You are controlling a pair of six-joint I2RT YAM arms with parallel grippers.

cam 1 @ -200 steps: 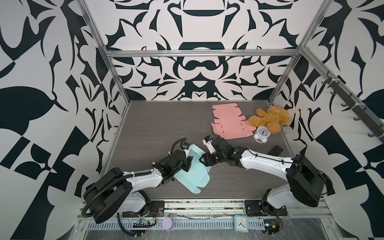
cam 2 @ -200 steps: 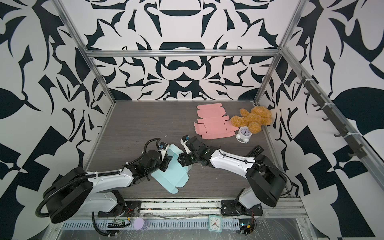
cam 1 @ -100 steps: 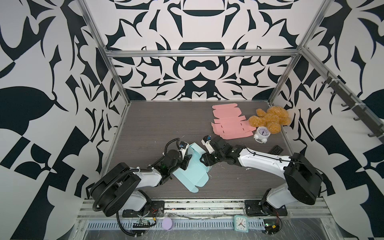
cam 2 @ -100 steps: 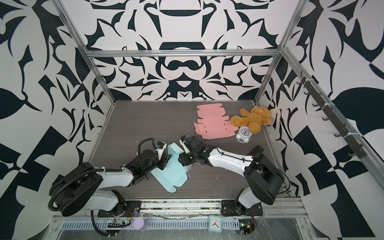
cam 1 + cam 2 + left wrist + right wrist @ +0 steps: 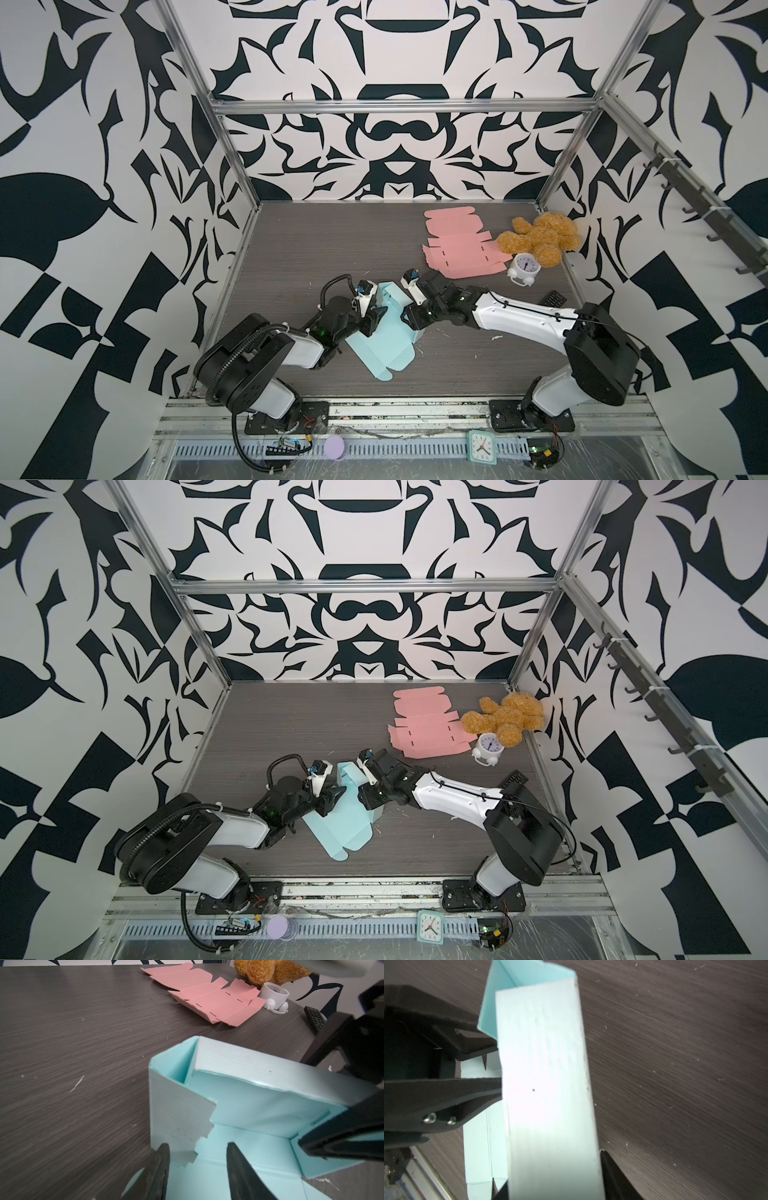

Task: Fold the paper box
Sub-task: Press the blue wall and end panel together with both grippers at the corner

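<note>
Paper box [image 5: 384, 345]: light blue card, matt. The pale outer faces are faintly ribbed and the inside is a smoother turquoise. It is set on the near middle of the table [image 5: 316, 241], where both arms meet.
Box shape: half formed. A long far wall with a broad folded-over rim [image 5: 249, 1068] and a short side wall with a stepped, jagged edge [image 5: 180, 1118] are raised. A flat panel with rounded tabs is spread towards the table's front edge.
Left arm: laid low and nearly level from its base at the front left, wrist bent towards the box.
Left gripper [image 5: 197, 1145]: fingers parted by a middling gap, nothing clamped. The lower corner of the jagged side wall is seen between them.
Right arm: stretched low from the front right, forearm nearly level.
Right gripper [image 5: 553, 1167]: the long wall's rim is held between the fingers, one inside the box [image 5: 332, 1140] and one outside.
Pink blank [image 5: 461, 249]: flat die-cut corrugated card, slotted and creased, laid at the far right.
Teddy bear [image 5: 540, 237]: shaggy golden-brown plush in the far right corner, just behind a white twin-bell alarm clock [image 5: 524, 268].
Remote control [image 5: 552, 298]: black, studded with buttons, near the right wall.
Table surface: dark grey woodgrain, marked by pale scratches and flecks.
Writing: the dials of the alarm clock and of the square clock [image 5: 481, 446] on the front rail [image 5: 415, 451] are too small to be read.
</note>
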